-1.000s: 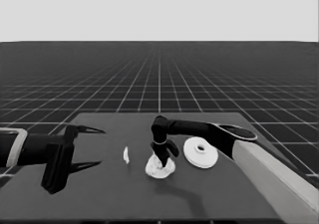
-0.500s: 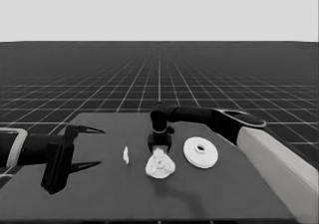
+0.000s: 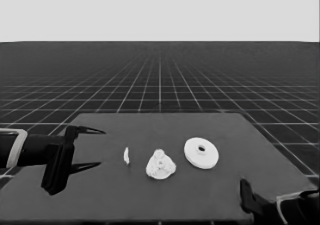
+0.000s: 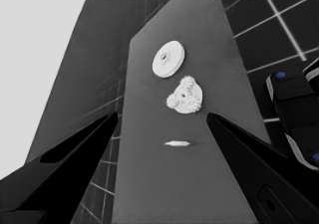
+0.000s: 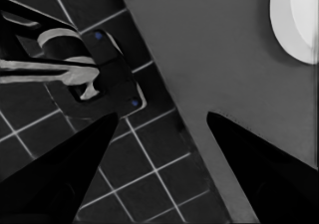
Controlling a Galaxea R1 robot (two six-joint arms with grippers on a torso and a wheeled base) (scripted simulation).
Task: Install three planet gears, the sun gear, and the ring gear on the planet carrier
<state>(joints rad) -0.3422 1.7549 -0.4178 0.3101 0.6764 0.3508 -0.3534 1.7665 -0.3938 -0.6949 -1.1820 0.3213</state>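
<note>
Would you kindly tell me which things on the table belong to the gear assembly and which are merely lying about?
Belonging to the job:
- cluster of small white toothed gears on the smaller round part
- larger white round part with a centre hole

Lying about:
- thin white piece
- dark table

Left hand (image 3: 85, 147) open at left, right hand (image 3: 250, 197) seemingly open, lower right

larger round part (image 3: 201, 152): 1 | thin white piece (image 3: 126, 155): 1 | gear cluster (image 3: 160, 165): 1
</note>
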